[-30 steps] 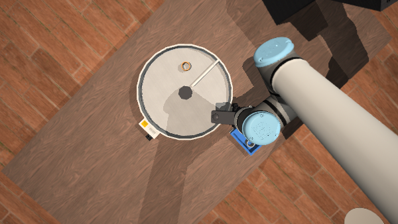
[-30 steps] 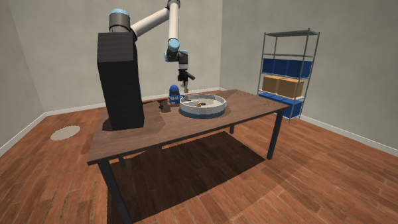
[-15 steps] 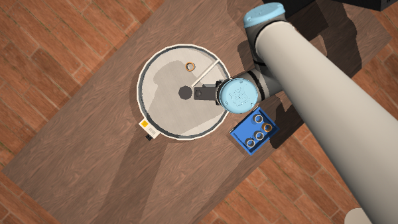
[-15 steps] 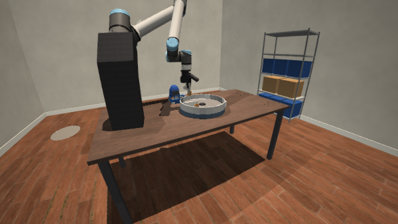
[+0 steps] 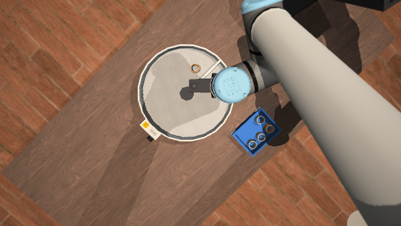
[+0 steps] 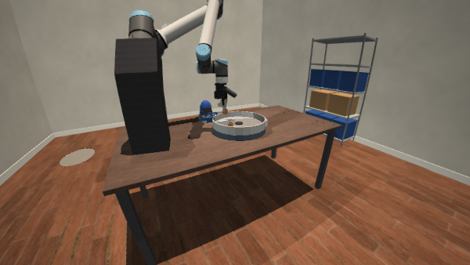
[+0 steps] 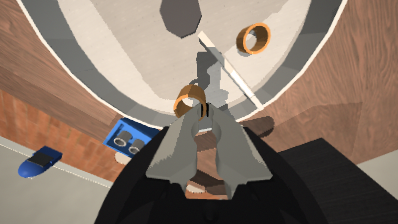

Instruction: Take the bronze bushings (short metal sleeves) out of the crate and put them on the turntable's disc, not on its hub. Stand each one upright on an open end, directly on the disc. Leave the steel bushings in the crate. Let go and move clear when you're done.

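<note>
The held bushing point(image 5: 210, 93) point(image 6: 225, 112) point(image 7: 192, 92) is pinched by its wall in the clenched tool point(image 5: 212, 95) point(image 6: 225, 107) point(image 7: 204, 103), at the fingertips' left, centre of the wrist view. It is orange-brown, short and hollow. A second bronze bushing point(image 5: 191, 69) point(image 6: 230, 124) point(image 7: 241, 40) is stood upright on the disc point(image 5: 167, 103) point(image 6: 252, 121) point(image 7: 135, 50), at the wrist view's upper right; the two are separated there by a white bar point(image 5: 212, 69) point(image 7: 230, 70). The dark hub point(image 5: 186, 93) point(image 6: 239, 123) point(image 7: 181, 17) is seen at top centre. In the top view, one bronze bushing point(image 5: 273, 129) and three steel ones are contained in the blue crate point(image 5: 246, 129) point(image 6: 204, 117) point(image 7: 111, 142), lower right of centre.
</note>
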